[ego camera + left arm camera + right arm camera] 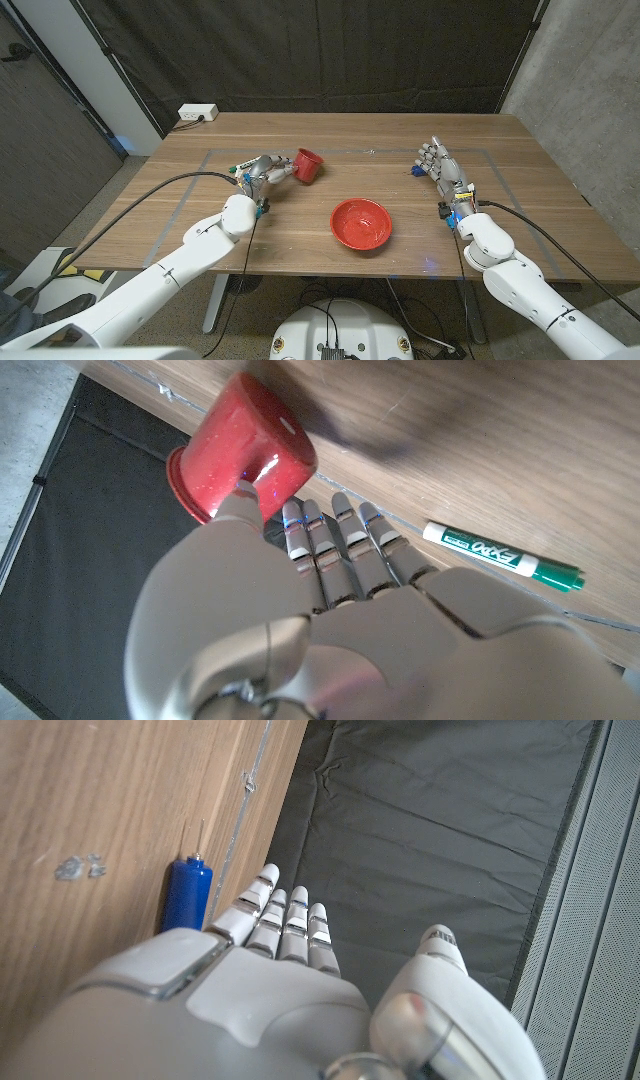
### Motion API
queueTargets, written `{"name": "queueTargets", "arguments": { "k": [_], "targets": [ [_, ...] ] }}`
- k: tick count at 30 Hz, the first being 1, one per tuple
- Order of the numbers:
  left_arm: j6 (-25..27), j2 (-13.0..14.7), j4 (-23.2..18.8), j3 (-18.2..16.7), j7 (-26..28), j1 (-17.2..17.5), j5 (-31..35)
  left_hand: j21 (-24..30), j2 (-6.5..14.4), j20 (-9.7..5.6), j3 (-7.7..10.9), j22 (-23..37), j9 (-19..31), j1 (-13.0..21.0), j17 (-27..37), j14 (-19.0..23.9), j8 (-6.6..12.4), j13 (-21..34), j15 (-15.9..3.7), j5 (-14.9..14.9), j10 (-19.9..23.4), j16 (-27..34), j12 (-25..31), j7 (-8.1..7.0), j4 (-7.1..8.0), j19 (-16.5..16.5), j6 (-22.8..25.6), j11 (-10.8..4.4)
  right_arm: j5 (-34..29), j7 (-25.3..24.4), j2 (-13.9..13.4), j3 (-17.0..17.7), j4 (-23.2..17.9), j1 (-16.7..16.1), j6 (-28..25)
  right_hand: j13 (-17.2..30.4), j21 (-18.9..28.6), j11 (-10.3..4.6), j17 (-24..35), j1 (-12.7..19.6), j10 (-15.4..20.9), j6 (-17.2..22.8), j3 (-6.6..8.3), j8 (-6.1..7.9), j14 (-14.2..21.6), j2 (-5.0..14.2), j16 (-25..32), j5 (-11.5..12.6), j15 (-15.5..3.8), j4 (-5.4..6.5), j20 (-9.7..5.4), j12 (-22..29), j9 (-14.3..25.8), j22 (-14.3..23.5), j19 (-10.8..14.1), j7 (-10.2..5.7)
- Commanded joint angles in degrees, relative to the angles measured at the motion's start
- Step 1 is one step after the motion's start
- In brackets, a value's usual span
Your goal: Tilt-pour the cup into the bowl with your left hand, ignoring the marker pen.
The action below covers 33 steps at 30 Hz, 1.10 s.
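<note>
Two red containers sit or hang over the wooden table (400, 150): a red bowl (361, 223) and a red cup (307, 165). The bowl stands upright on the tabletop, and nothing can be seen inside it. The cup is up and to the left of the bowl, well apart from it, tipped a little with its mouth turned toward the bowl's side of the table; what it holds, if anything, cannot be made out.

On the far-left side of the bowl, the left hand (262, 171) has the cup in its grasp. In the left wrist view the thumb (243, 506) presses against the cup's wall (250, 445) while the other fingers (345, 550) reach out straight beneath it.

Right of the bowl and a little farther back, the right hand (440, 165) is held above the table with its fingers (282, 920) straight, close side by side and holding nothing. Just beside its fingertips lies a small blue object (186, 894).

A marker pen (503, 557), white-bodied with a green cap, lies on the table near the left hand's fingers. Green lettering runs along its barrel, too small to read with certainty.
</note>
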Motion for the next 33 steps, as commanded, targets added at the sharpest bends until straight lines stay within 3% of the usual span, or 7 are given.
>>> {"name": "queueTargets", "arguments": {
  "k": [1,7,24,27,29,31,33],
  "targets": [
    [-2.4,2.3,-3.7,-3.3,-0.2,4.2,-3.3,-0.6,0.0,0.21,-0.79,0.2,0.2,-1.5,0.2,-4.1,0.06,0.1,-0.35,0.1,-3.9,-0.3,-0.3,0.43,0.23,-2.6,-3.0,0.62,-0.9,-0.8,0.0,-0.1,-1.0,-0.8,0.0,0.3,0.1,0.26,0.2,0.1,0.5,0.4,0.05,0.25,0.3,0.32,0.2,0.1,0.01,-0.4,0.27,0.4,0.2,0.3,0.3,0.18],
    [-3.1,3.2,-4.9,-4.7,0.0,6.4,-4.7,-0.7,-0.2,1.27,-1.1,0.2,0.2,-2.0,0.3,-6.8,0.09,0.2,0.25,0.2,-6.3,-0.3,-0.2,0.97,0.4,-4.4,-4.8,1.22,-1.4,-1.4,-0.1,-0.1,-1.8,-1.3,-0.3,0.3,0.1,0.2,0.2,0.1,0.5,0.5,0.03,0.27,0.3,0.31,0.2,0.1,0.07,-0.4,0.29,0.4,0.2,0.3,0.2,0.18],
    [-5.5,6.2,-9.3,-9.3,2.0,12.0,-6.4,-0.7,-0.6,2.12,-2.02,0.2,0.3,-3.6,0.4,-10.0,-0.09,0.2,1.54,0.3,-10.0,-0.1,-0.1,1.81,1.1,-7.4,-8.7,2.59,-2.5,-2.4,-1.0,-0.2,-4.5,-1.1,-2.7,0.3,0.1,0.16,0.2,0.1,0.5,0.5,0.02,0.27,0.3,0.31,0.2,0.1,0.04,-0.41,0.36,0.4,0.2,0.3,0.3,-0.13],
    [-5.5,6.3,-10.6,-10.1,4.5,12.9,-4.3,-0.7,-0.5,2.18,-2.09,0.2,0.3,-3.8,0.4,-10.0,-0.03,0.2,1.49,0.3,-10.1,0.0,0.0,1.83,1.21,-7.5,-8.8,2.5,-2.6,-2.2,-0.7,-0.3,-4.0,-0.7,-2.4,0.3,0.3,-0.31,0.1,0.2,1.1,0.7,0.03,0.36,0.8,0.34,0.3,0.1,-0.92,-0.43,-0.48,0.6,0.2,0.3,0.9,0.07],
    [-8.2,7.0,-10.1,-11.6,3.9,13.3,-4.9,-0.6,-0.4,2.1,-2.1,0.2,0.3,-3.9,0.4,-9.9,0.06,0.2,1.37,0.3,-10.0,0.1,0.1,1.74,1.31,-7.5,-8.8,2.4,-2.8,-2.0,-0.3,-0.5,-3.3,-0.2,-1.8,0.2,0.4,-0.6,0.1,0.2,1.4,0.9,0.02,0.41,1.0,0.31,0.4,0.1,-1.26,-0.47,-0.73,0.7,0.2,0.3,1.1,0.2],
    [-10.7,7.1,-9.2,-12.9,3.4,13.4,-5.8,-0.3,0.0,2.12,-2.19,0.3,0.3,-4.6,0.5,-9.7,0.03,0.2,1.27,0.3,-9.9,0.4,0.3,1.47,1.81,-7.1,-9.3,2.45,-2.8,-1.8,0.0,-0.6,-2.7,0.1,-1.3,0.2,0.4,-0.66,0.1,0.2,1.4,0.9,0.01,0.42,1.1,0.29,0.4,0.1,-1.39,-0.48,-0.91,0.7,0.2,0.3,1.2,0.21],
    [-12.7,7.1,-8.3,-14.4,2.4,13.5,-7.2,0.5,1.4,2.27,-2.74,0.3,0.4,-7.4,0.6,-8.5,0.44,0.2,1.45,0.2,-9.1,1.1,0.9,0.73,3.78,-5.6,-9.8,3.14,-2.8,-1.7,0.1,-0.7,-2.4,0.3,-1.2,0.2,0.4,-0.82,0.1,0.3,1.5,1.1,0.0,0.46,1.1,0.26,0.4,0.1,-1.45,-0.5,-0.96,0.8,0.2,0.3,1.3,0.22]
  ]
}}
